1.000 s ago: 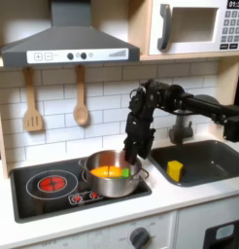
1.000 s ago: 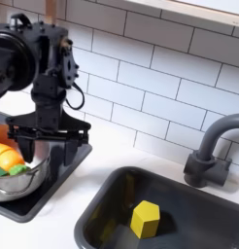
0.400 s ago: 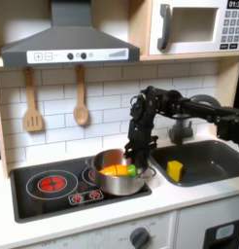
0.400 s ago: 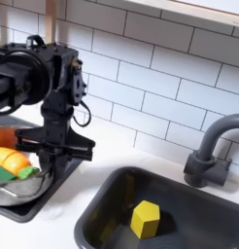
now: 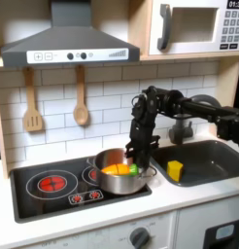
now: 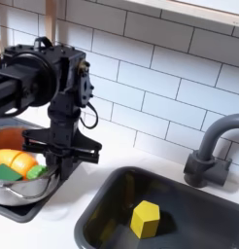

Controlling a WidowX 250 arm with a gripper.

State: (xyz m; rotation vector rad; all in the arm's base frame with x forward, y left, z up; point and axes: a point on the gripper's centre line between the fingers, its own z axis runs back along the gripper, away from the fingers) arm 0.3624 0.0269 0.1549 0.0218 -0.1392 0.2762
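Gripper (image 5: 139,159) at the steel pot's (image 5: 116,175) right rim, jaws nearly closed.
Pot looks rigid, light, slippery; the thin rim seems the best hold.

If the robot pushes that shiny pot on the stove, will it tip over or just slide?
The pot looks wide and low, so it would probably slide, not tip. Its metal looks smooth, so it may slip easily on the flat stove. The gripper hangs at its rim on the first exterior view's right, and a push up there might rock it a little. The toy food inside may shift.
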